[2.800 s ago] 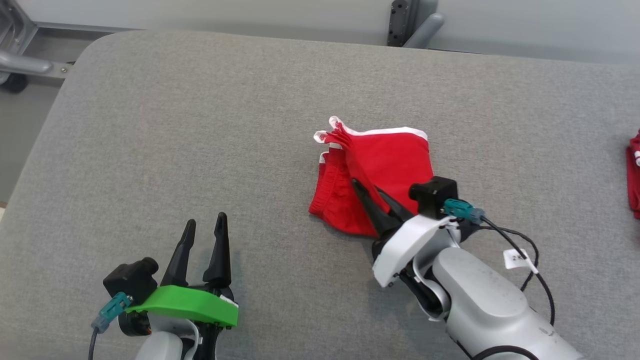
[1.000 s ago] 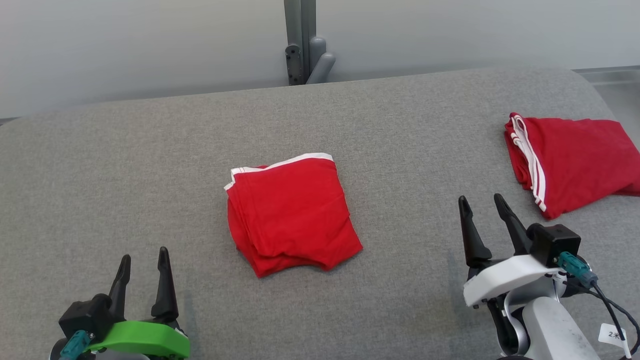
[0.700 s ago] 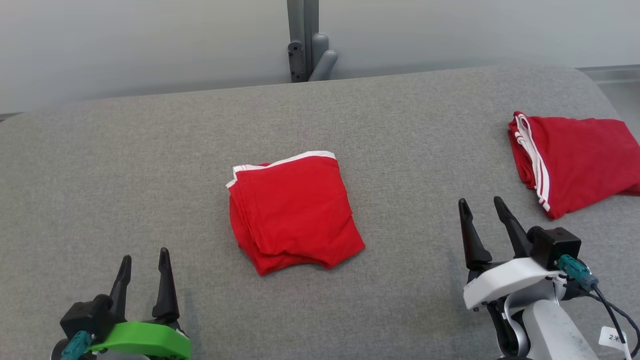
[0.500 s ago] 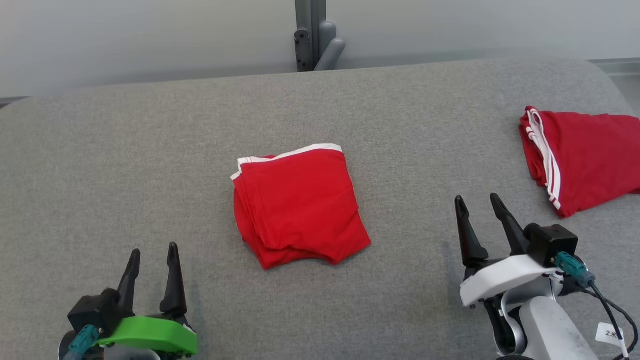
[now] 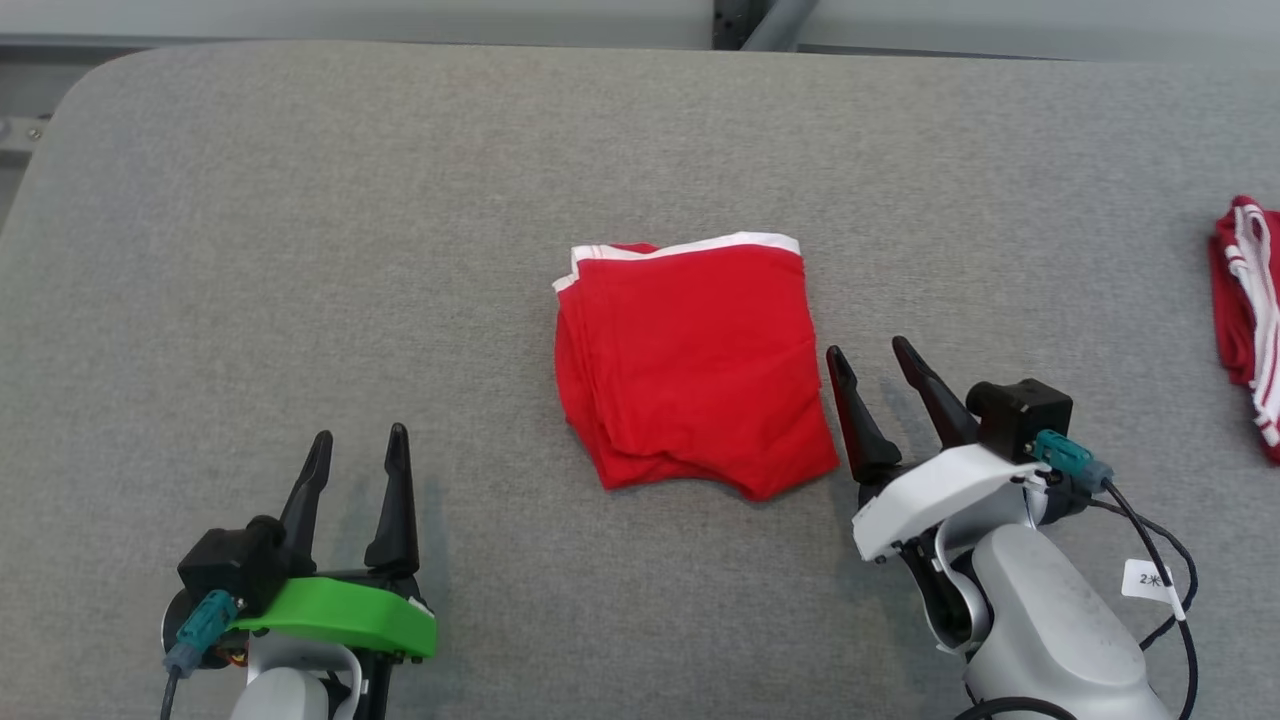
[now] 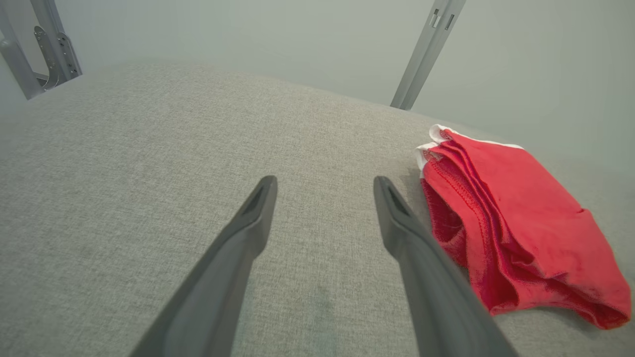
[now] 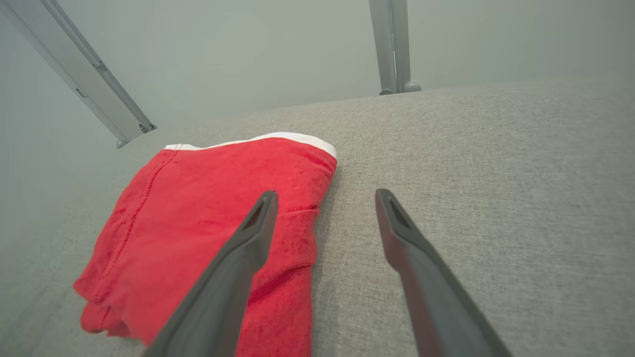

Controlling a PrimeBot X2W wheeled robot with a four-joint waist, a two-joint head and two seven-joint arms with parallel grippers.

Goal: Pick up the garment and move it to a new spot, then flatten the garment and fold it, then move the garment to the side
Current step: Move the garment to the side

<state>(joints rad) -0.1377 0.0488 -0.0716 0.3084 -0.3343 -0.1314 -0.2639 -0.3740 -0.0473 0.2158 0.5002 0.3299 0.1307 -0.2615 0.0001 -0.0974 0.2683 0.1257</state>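
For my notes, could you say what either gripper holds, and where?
Nothing: left gripper and right gripper are open; the folded red cloth garment lies free.

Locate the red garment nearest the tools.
In the head view, the garment lies in the middle of the table, just left of the right tool.

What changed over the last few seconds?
The right tool came off the garment, which now lies folded flat, drew back, then came in beside its right edge, open. The head camera shifted. The left tool stayed open and clear; the other red garment stayed put.
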